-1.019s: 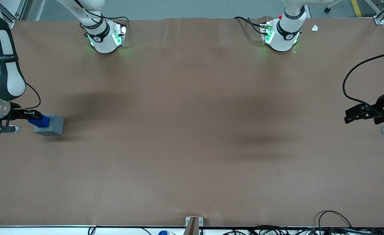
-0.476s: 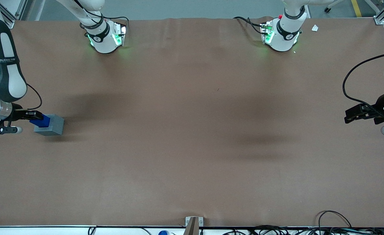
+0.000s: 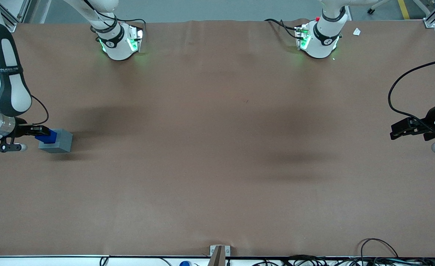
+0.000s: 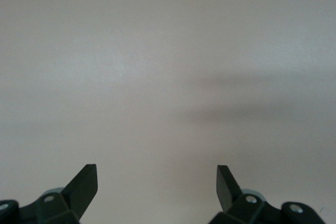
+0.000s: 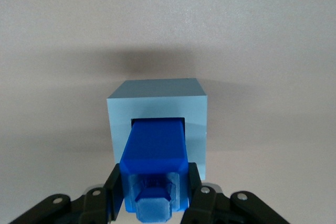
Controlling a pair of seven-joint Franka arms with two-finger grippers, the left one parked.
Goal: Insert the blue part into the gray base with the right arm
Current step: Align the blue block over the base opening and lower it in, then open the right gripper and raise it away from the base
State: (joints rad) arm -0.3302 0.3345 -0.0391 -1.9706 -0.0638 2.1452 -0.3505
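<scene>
The gripper (image 5: 153, 195) clamps the blue part (image 5: 155, 153) between its two black fingers (image 5: 113, 192), directly above the gray base (image 5: 157, 98). The part's lower end sits in the square hole in the base's top face, with most of the block standing out above it. From the front, the gripper (image 3: 40, 131) and the blue part (image 3: 47, 137) meet the base (image 3: 56, 141) at the working arm's end of the brown table (image 3: 217, 166). The right arm (image 3: 3, 85) rises over them, its black cable (image 3: 40, 109) looping down to the wrist.
</scene>
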